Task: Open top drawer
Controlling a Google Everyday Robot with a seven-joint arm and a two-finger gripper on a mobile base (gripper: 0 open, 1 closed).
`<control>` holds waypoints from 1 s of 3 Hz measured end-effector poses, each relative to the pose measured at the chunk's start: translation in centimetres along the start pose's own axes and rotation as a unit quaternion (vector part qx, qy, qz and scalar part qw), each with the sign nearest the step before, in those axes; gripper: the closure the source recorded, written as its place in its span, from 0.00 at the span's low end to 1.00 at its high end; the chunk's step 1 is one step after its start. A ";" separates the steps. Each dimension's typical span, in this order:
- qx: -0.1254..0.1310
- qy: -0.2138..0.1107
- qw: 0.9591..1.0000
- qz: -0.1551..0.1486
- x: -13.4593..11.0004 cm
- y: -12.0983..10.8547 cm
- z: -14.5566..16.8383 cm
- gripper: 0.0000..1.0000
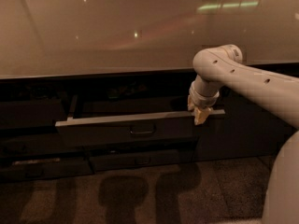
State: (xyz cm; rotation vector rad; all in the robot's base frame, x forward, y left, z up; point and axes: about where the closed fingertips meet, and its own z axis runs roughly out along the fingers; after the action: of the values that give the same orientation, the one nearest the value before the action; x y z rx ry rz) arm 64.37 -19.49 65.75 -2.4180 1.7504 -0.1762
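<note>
The top drawer point(107, 135) stands partly pulled out beneath the pale tabletop point(117, 36). Its light rim point(121, 119) is showing, and its loop handle point(142, 130) sits at the centre of the front. At the drawer's 2 o'clock corner the end effector point(201, 115) sits at that rim; whether it is open or clamped I cannot tell. A narrower drawer point(135, 161) lies at 6 o'clock.
</note>
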 end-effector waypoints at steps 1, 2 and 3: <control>-0.001 -0.001 1.000 -0.003 -0.3 0.5 0.1 1.00; -0.002 -0.002 1.000 -0.006 -0.5 0.9 0.2 1.00; -0.004 -0.003 1.000 -0.010 -0.7 1.5 0.3 1.00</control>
State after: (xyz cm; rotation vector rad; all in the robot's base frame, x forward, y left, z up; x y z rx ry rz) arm 62.76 -19.25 65.17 -2.4406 1.7278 -0.1654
